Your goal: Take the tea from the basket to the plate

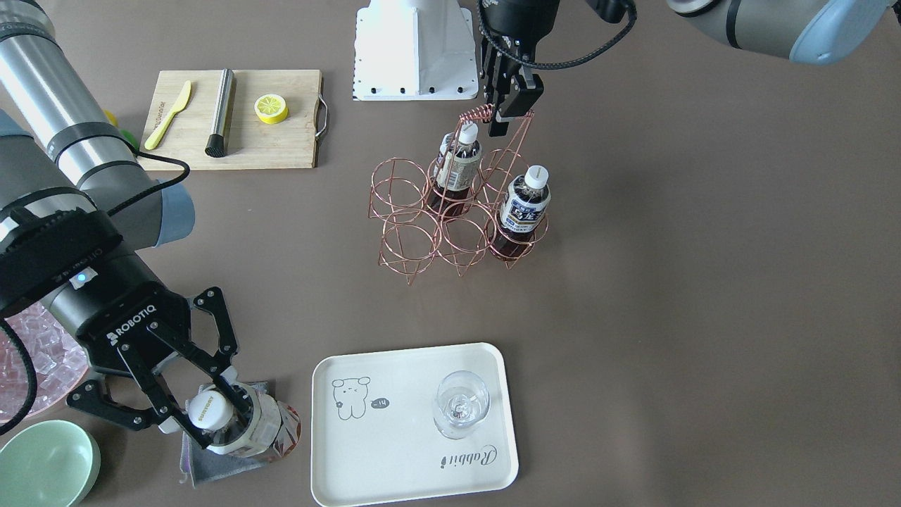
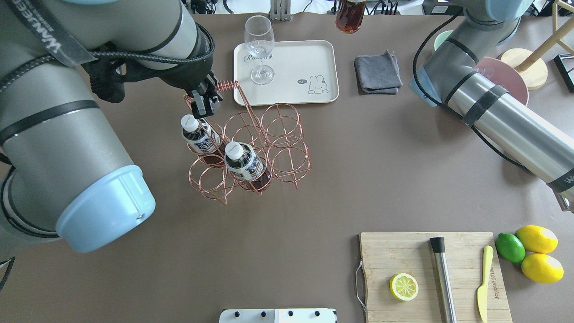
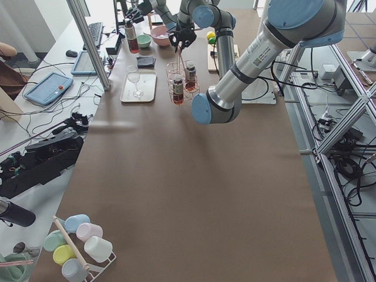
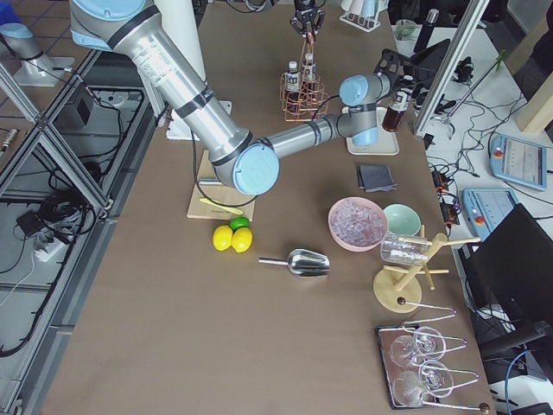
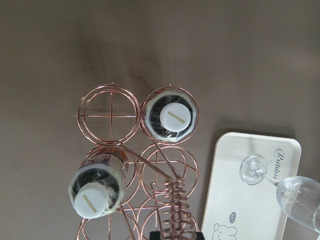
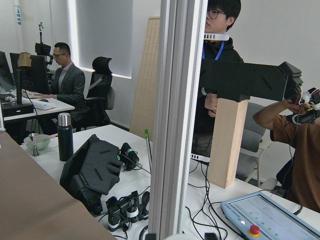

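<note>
The copper wire basket hangs in the air over the table with two tea bottles in its ring cells; they also show in the left wrist view. My left gripper is shut on the basket's coil-topped handle. My right gripper is shut on a third tea bottle near its white cap, held in the air over a grey cloth, beside the plate. The cream plate carries a stemmed clear glass.
A wooden cutting board holds a lemon half, a yellow knife and a steel rod. A mint bowl and a pink bowl of ice sit by my right arm. Two lemons and a lime lie beside the board. The grey cloth lies right of the plate.
</note>
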Motion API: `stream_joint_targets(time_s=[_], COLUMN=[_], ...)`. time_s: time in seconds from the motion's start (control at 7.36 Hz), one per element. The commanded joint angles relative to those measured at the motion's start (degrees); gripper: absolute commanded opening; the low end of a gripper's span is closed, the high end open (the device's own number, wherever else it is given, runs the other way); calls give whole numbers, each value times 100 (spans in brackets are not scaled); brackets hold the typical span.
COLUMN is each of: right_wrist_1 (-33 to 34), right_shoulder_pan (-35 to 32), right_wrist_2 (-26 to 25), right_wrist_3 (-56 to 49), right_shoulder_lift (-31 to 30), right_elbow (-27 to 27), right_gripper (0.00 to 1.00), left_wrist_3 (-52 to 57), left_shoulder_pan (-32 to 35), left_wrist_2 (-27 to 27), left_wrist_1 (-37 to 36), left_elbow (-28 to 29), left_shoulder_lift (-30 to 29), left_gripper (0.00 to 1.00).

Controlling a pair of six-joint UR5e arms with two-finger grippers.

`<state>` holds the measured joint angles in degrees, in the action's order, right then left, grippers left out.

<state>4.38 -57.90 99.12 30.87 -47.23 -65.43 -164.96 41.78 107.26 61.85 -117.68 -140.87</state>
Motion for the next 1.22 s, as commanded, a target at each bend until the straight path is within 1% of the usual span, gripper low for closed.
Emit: stream_joint_targets(time_s=[0.0, 0.14, 0.27, 0.54, 0.82, 0.95, 1.09], right_wrist_1=[-164, -296, -393, -525, -534, -543, -621], right_shoulder_pan=[785, 1015, 1226, 1438, 1535, 1571, 1588], right_wrist_2=[-1137, -1341, -1682, -1922, -2045, -2054, -2098], right_wrist_3=[-2, -2, -19, -37, -46, -54, -72], right_shoulder_lift=[83, 82, 100, 91, 91, 91, 83], right_elbow=[434, 635, 759, 891, 936, 936, 944], right_gripper=[0, 0, 0, 0, 0, 0, 0], left_wrist_3=[340, 568, 796, 1524, 2297, 2832, 3412], left_shoulder_pan=[557, 664, 761, 1032, 1899, 2531, 3024], left_wrist_2=[425, 445, 445, 488, 1171, 1253, 1262], left_wrist_1=[-260, -392, -524, -534, -534, -543, -586], left_elbow=[-89, -98, -141, -168, -133, -98, -54], left_shoulder_lift=[77, 86, 208, 681, 1095, 1340, 1595], left_gripper=[0, 0, 0, 0, 0, 0, 0])
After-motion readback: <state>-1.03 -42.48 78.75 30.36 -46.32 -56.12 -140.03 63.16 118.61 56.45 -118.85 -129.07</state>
